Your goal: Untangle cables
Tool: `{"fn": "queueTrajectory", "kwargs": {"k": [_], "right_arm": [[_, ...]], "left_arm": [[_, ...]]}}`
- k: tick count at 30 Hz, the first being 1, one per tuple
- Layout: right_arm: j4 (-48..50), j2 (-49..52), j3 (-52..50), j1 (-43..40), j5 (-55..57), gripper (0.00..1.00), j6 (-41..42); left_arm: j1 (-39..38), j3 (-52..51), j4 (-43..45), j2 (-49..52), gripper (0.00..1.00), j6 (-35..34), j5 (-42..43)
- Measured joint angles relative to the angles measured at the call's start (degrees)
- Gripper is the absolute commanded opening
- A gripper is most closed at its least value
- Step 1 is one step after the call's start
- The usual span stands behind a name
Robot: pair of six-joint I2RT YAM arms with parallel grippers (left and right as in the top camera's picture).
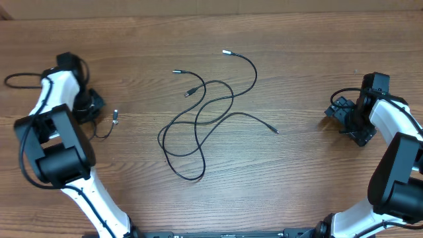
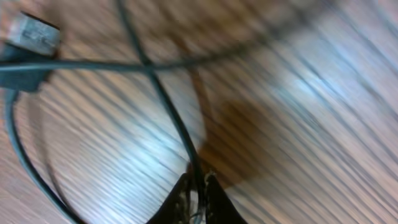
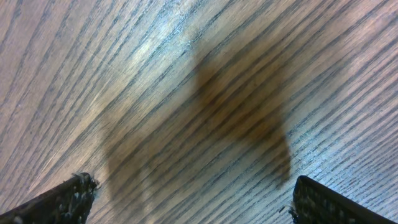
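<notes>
Here we see a loose tangle of thin black cables [image 1: 198, 125] lying at the centre of the brown wood-grain worktop [image 1: 297, 53]. Its loops cross one another, and its small silvery plug tips reach out toward twelve and three o'clock. Well apart from it, at nine o'clock, a separate thin black cord [image 2: 169, 107] with a small silvery plug [image 1: 115, 116] lies just beside the left arm. In the blurred left wrist view, we find the left tool [image 2: 198, 183] pressed together on that cord. The cord runs up from between the dark tips and crosses another dark strand higher in the picture. The right tool [image 3: 193, 199] sits at three o'clock, well apart from the cables. Its two dark fingers [image 3: 62, 202] are spread wide over bare wood and hold nothing.
</notes>
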Motion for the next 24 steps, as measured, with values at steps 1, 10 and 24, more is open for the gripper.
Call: {"fn": "queueTrajectory", "kwargs": {"k": [1, 10, 24], "right_arm": [[0.0, 0.0, 0.0, 0.0, 0.0, 1.0, 0.0], [0.0, 0.0, 0.0, 0.0, 0.0, 1.0, 0.0], [0.0, 0.0, 0.0, 0.0, 0.0, 1.0, 0.0]], "left_arm": [[1.3, 0.2, 0.1, 0.1, 0.16, 0.0, 0.0], [13.3, 2.6, -1.2, 1.1, 0.5, 3.3, 5.7], [18.1, 34.0, -26.3, 2.6, 0.92, 6.4, 13.8]]}}
